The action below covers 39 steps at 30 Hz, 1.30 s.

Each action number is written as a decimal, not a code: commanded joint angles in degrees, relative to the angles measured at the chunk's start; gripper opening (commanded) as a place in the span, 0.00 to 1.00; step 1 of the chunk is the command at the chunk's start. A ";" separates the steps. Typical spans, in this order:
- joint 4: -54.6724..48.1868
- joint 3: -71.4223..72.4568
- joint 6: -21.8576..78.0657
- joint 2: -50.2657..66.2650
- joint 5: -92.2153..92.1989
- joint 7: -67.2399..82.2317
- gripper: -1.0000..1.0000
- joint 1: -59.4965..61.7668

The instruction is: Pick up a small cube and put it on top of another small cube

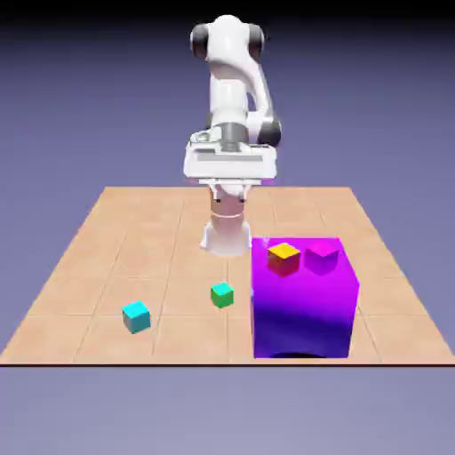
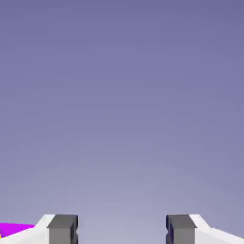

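Observation:
The small cyan cube point(image 1: 136, 315) lies on the wooden table point(image 1: 98, 258) toward the exterior view's left front. The small magenta-purple cube point(image 1: 322, 256) rests on top of a much larger purple block point(image 1: 307, 307) at the exterior view's right. My gripper point(image 1: 229, 169) hangs high over the table's far middle, well away from both cubes. In the hand view the gripper point(image 2: 121, 231) is open, its two grey fingertips point(image 2: 62, 229) wide apart with only backdrop between them. Neither cube appears in the hand view.
A small yellow-and-red cube point(image 1: 283, 258) sits on the large block beside the magenta one. A small green cube point(image 1: 222, 294) lies on the table just left of the block. A purple sliver point(image 2: 14, 229) shows at the hand view's lower left.

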State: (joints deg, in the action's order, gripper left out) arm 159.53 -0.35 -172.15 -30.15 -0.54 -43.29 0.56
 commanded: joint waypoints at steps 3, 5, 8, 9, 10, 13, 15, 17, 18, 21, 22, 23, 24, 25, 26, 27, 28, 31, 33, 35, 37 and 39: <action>-3.65 -0.86 4.61 6.23 -1.35 -2.07 0.50 3.10; -6.09 -1.44 7.68 10.39 -2.25 -3.44 0.50 5.16; -9.74 -2.30 12.29 16.61 -3.60 -5.51 0.50 8.26; -10.96 -2.59 13.83 18.69 -4.05 -6.20 0.50 9.29; -12.17 -2.88 15.36 20.77 -4.50 -6.89 0.50 10.32; -15.83 -3.74 19.97 27.00 -5.85 -8.95 0.50 13.42; -18.26 -4.32 23.05 31.15 -6.75 -10.33 0.50 15.48; -20.70 -4.89 26.12 35.30 -7.64 -11.71 0.50 17.54; -21.91 -5.18 27.65 37.38 -8.09 -12.40 0.50 18.58; -25.57 -6.05 32.26 43.61 -9.44 -14.46 0.50 21.67; -26.78 -6.33 33.80 45.69 -9.89 -15.15 0.50 22.70; -28.00 -6.62 35.34 47.76 -10.34 -15.84 0.50 23.74; -28.54 -6.75 36.01 48.68 -10.54 -16.14 0.50 24.19; -28.54 -6.75 36.02 48.68 -10.54 -16.14 0.50 24.19; -28.41 -6.22 33.83 50.75 -11.25 -15.63 0.50 24.42; -28.28 -5.69 31.65 52.83 -11.96 -15.11 0.50 24.65; -28.15 -5.16 29.47 54.90 -12.66 -14.59 0.50 24.88; -28.00 -4.57 27.00 57.24 -13.46 -14.00 0.00 25.14; -28.13 -5.09 29.19 55.17 -12.75 -14.52 0.00 24.91; -28.39 -6.15 33.55 51.02 -11.34 -15.56 0.00 24.45; -29.05 -6.01 37.16 47.92 -10.24 -15.94 0.00 22.38; -32.01 -3.06 41.94 46.40 -10.08 -13.92 0.00 20.27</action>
State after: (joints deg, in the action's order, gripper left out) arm 127.53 -3.40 -130.23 16.24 -10.82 -57.08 20.83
